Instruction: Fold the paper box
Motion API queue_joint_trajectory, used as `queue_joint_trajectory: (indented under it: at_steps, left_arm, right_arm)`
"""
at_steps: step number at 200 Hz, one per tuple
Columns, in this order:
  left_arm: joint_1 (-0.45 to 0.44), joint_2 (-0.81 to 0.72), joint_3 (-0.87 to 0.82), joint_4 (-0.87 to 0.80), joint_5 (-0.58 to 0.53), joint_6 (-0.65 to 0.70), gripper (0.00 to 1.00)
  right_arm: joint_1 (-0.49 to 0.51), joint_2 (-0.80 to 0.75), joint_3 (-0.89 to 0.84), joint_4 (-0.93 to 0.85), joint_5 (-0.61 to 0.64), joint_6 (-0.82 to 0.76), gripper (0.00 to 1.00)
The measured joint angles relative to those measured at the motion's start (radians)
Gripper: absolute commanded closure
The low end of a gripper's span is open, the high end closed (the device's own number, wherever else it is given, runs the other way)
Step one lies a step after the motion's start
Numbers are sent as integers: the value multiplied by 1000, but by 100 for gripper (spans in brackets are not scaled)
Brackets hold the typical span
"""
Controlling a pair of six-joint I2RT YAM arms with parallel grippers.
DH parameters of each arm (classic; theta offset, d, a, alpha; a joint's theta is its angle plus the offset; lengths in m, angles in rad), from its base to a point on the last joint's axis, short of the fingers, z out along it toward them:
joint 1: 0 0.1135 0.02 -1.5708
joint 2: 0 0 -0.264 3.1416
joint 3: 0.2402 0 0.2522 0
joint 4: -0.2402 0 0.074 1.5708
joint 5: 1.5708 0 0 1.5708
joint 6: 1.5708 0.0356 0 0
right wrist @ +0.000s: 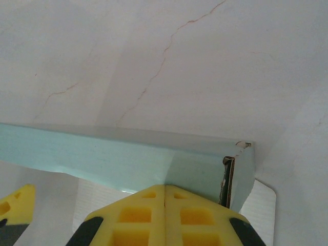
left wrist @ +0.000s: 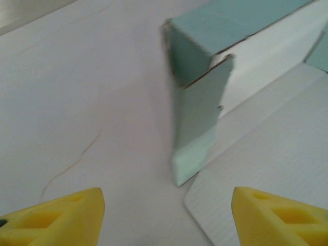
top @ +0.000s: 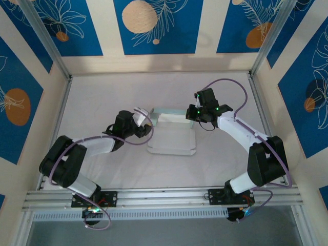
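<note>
The left end effector (top: 141, 117) sits left of the middle of the surface (top: 102, 97), its arm reaching in from the near left corner. In the left wrist view its yellow fingers (left wrist: 61, 218) stand spread wide, with nothing between them. They point at the left end of the paper box (top: 171, 138), which is near them but apart. The paper box lies about in the middle of the surface, partly folded. A flat white panel with rounded near corners rests on the surface, and a long pale green wall (left wrist: 241, 25) stands up along its far side. At the wall's left end a narrow side flap (left wrist: 197, 118) hangs down to the surface, with a dark gap showing at the corner seam. The right end effector (top: 193, 114) is at the right end of that raised wall, its arm coming from the near right corner. In the right wrist view its yellow fingertips (right wrist: 148, 215) are pressed together, right up against the wall's lower edge beside the box's right corner.
</note>
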Motion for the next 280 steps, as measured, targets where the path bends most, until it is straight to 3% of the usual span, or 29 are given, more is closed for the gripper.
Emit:
queue_joint_trajectory:
  at_steps: [62,145,194,280]
  left_arm:
    - [48,92,100,-4,78,38,50]
    - [49,167,159,-40,123,77,63]
    - [47,191,193,-44,110,77,90]
    - [21,203,195,-17,18,72,92]
  right_arm:
    - [-2,10,11,-3,-32,0,100]
    - [-6,36,22,13,-84,0,100]
    - [-5,41,24,22,-107,5,100]
    - [-4,35,13,27,-151,55,100]
